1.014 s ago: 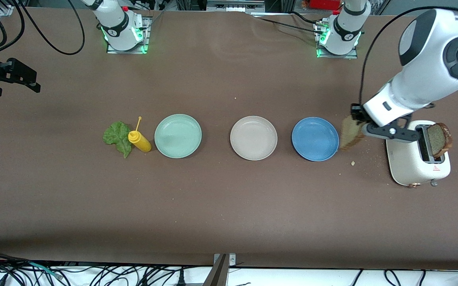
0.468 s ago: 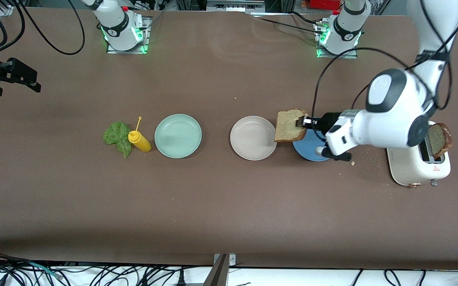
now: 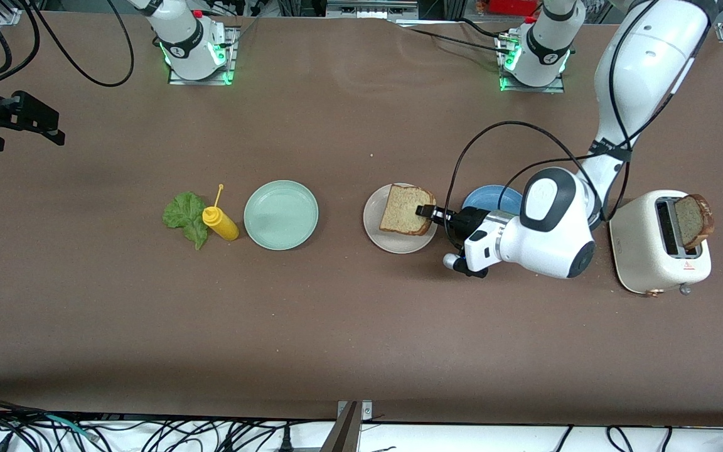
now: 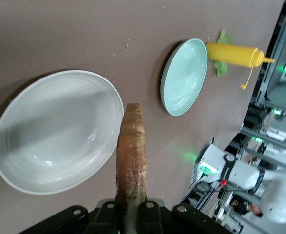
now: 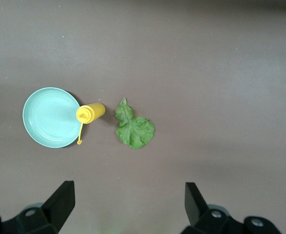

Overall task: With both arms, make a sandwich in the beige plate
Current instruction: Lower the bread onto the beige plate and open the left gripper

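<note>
My left gripper (image 3: pixel 426 211) is shut on one edge of a brown bread slice (image 3: pixel 405 210) and holds it roughly flat over the beige plate (image 3: pixel 375 225). I cannot tell whether the slice touches the plate. In the left wrist view the slice (image 4: pixel 131 156) shows edge-on between the left gripper's (image 4: pixel 131 214) jaws, with the plate (image 4: pixel 40 146) beside it. A second slice (image 3: pixel 693 220) stands in the toaster (image 3: pixel 650 263). The lettuce leaf (image 3: pixel 183 216) lies at the right arm's end of the row. My right gripper (image 5: pixel 128 187) waits open and empty, high at the table's left end.
A yellow squeeze bottle (image 3: pixel 220 223) lies between the lettuce and a mint-green plate (image 3: pixel 280 215). A blue plate (image 3: pixel 490 196), partly hidden by my left arm, sits between the beige plate and the toaster. Crumbs lie near the toaster. The right gripper (image 3: pixel 44 129) hangs at the table's end.
My left arm carried the bread slice from beside the toaster, across the blue plate, to over the beige plate, and lowered it flat. The right arm has not moved.
</note>
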Robot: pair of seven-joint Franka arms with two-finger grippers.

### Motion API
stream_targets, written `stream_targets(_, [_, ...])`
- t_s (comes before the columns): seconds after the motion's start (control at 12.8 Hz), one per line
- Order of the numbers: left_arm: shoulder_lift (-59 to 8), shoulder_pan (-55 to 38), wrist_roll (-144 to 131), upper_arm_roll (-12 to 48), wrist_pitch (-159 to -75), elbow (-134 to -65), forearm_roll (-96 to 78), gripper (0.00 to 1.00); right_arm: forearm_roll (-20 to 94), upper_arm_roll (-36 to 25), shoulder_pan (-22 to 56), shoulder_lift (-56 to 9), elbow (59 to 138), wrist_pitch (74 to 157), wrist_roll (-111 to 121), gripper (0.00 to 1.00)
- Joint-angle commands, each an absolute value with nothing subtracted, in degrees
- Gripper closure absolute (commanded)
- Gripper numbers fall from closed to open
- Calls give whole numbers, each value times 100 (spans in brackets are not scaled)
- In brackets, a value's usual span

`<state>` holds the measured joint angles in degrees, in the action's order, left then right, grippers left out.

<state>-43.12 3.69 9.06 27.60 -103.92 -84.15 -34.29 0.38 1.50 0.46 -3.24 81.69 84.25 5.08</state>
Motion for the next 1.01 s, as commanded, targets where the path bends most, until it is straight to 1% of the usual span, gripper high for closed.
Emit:
stream_targets(0.0, [-4412,448,1720,2742,-10406,-8516,-3630,100,149,167,9,-316,8095,8314,571,0])
stream_targets(0.08, [-4421,448,1992,2742,-10493,-8682,-3639,100,149,167,-9,-316,8095,8314,580,0])
stream_targets(0.23, [-4412,457,2459,2742,-11176,-9164,-3682,100,149,167,9,-316,8095,8314,580,0])
stream_targets(0.39, [-4421,378,2802,2742,-11696,-9543,-4128,100,149,167,9,-316,8095,8314,571,0])
stream_targets(0.47, [-4421,378,3021,2742,-11829,-9675,-4253,100,149,167,-9,-316,8095,8314,571,0])
stream_targets(0.7, [-4421,413,3269,2742,-11848,-9861,-4438,100,149,167,-9,-316,8095,8314,571,0])
stream_targets(0.78, [-4430,413,3270,2742,-11848,-9870,-4447,73,149,167,9,-316,8095,8314,571,0])
stream_targets(0.86, [-4421,413,3270,2742,-11856,-9870,-4456,1,149,167,-9,-316,8095,8314,571,0])
stream_targets(0.94, [-4412,439,3270,2742,-11865,-9870,-4456,0,141,158,-9,-316,8095,8314,571,0])
